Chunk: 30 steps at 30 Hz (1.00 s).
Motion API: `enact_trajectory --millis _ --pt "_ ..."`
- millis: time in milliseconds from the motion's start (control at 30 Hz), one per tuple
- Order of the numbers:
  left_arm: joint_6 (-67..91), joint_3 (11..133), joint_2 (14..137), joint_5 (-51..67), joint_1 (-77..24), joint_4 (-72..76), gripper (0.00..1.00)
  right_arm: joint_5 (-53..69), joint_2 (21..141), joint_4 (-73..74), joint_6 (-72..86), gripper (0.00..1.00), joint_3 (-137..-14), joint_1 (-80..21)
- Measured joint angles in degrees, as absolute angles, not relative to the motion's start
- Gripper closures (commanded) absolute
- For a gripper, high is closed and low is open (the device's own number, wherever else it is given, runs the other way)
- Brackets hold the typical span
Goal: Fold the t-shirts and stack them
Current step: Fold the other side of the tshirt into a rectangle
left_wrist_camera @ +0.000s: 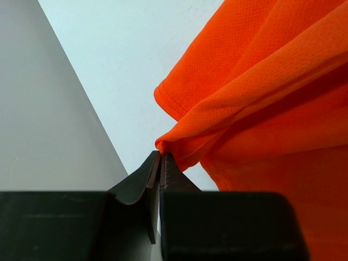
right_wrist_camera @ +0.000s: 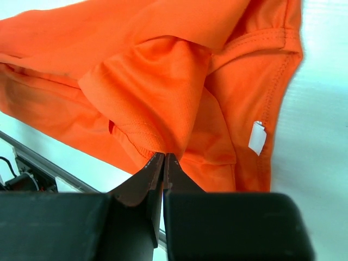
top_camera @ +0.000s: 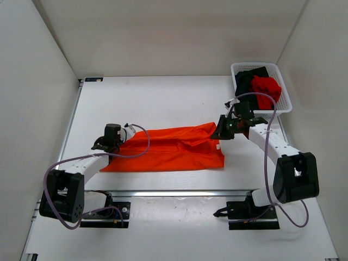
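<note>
Clamped on the orange t-shirt (top_camera: 174,148), my left gripper (left_wrist_camera: 161,157) holds its left edge, my right gripper (right_wrist_camera: 163,157) its right end. Its white tag (right_wrist_camera: 256,137) shows from my right wrist and from above; black t-shirt (top_camera: 246,80) and red t-shirt (top_camera: 266,88), in the far-right basket (top_camera: 287,98), only from above.

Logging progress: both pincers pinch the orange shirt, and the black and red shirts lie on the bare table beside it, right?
No. The black shirt and red shirt lie in the white basket at the far right corner, as the top view shows. The left pincer and right pincer do pinch the orange shirt.
</note>
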<state>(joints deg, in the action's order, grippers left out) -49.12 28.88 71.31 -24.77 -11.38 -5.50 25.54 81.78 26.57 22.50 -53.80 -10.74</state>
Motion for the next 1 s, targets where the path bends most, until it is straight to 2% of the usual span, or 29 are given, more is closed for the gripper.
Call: enact_trajectory --millis 200,267,300,367,433,467,533,567,733,833,1000 --pt "-49.7 28.5 71.3 -24.7 -11.3 -5.1 0.99 26.2 76.3 25.8 23.3 1.00 -49.9 -11.1" --pt "-49.8 28.1 71.3 -24.7 -11.4 -5.1 0.96 26.8 75.5 25.2 24.1 0.91 -47.1 -10.9" --pt "-49.9 27.8 71.3 -24.7 -11.5 -5.1 0.92 27.1 75.5 25.1 24.4 0.82 -45.8 -10.8" --pt "-50.0 27.6 71.3 -24.7 -11.6 -5.5 0.82 27.6 75.7 24.9 25.0 0.77 -43.6 -10.8" --pt "-50.0 27.6 71.3 -24.7 -11.7 -5.6 0.59 28.0 76.2 24.9 25.2 0.74 -42.7 -11.1" --pt "-50.0 27.6 71.3 -24.7 -11.8 -5.7 0.52 28.0 76.6 24.9 25.3 0.73 -42.7 -11.2" --pt "-50.0 27.6 71.2 -24.8 -11.9 -6.0 0.15 28.1 77.2 24.7 25.3 0.73 -42.7 -11.2" --pt "-49.8 27.6 71.0 -24.9 -12.1 -6.3 0.02 28.1 77.3 24.8 25.3 0.73 -42.7 -11.2" --pt "-47.4 27.6 67.5 -26.0 -12.2 -7.2 0.01 25.3 77.4 25.6 24.6 0.72 -44.6 -13.9" --pt "-45.7 27.6 65.1 -26.7 -12.1 -7.8 0.06 22.9 77.4 26.3 23.4 0.72 -48.6 -19.9" --pt "-43.0 27.6 59.5 -27.0 -12.5 -9.1 0.07 20.8 81.1 24.3 22.7 0.75 -55.9 -29.9"
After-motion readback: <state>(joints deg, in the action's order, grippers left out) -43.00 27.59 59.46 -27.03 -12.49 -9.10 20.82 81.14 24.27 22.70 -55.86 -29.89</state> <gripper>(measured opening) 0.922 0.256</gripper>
